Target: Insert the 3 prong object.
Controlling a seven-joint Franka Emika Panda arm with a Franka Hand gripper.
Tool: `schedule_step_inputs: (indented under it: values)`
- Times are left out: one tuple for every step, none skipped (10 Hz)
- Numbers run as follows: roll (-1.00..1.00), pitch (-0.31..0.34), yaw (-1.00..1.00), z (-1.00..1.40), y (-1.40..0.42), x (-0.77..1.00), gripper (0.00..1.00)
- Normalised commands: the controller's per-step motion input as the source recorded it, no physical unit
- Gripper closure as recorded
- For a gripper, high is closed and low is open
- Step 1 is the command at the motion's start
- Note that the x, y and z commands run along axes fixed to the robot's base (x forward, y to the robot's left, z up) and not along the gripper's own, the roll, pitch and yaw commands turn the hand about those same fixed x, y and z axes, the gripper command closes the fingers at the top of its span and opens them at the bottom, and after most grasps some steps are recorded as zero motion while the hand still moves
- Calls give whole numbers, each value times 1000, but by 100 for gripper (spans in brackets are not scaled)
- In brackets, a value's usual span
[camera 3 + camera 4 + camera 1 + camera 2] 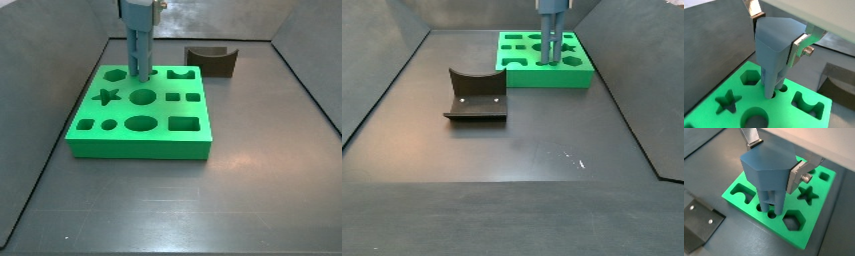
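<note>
Tool clamped on top of 3 prong object, directly below, upright. Lower end at top of green block beneath, still beside holes. Keep bar vertical, line up with holes, then press straight down slowly, no twist; release only once seated, judging by depth.

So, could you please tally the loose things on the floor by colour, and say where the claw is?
Blue-grey: 1, the 3 prong object, upright in the claw above the green block.
Green: 1, the green block with shaped holes.
Dark brown: 1, the notched block, standing apart.
Total: 3
</note>
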Motion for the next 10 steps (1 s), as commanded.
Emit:
schedule_step_inputs:
  values:
    - [73,0,-814,-149,117,-137,100]
    - [33,0,-754,-109,223,0,100]
    - [24,0,-514,-129,203,223,100]
    - [9,0,-374,-134,134,197,100]
    - [-20,0,-117,-111,60,29,100]
    - [-123,-37,-137,-203,0,0,100]
    - [-423,-61,-63,-163,0,0,100]
    - [-480,-91,-140,-111,0,0,100]
    - [-493,-99,-166,-86,0,51,100]
    - [-473,-100,-134,-149,80,40,100]
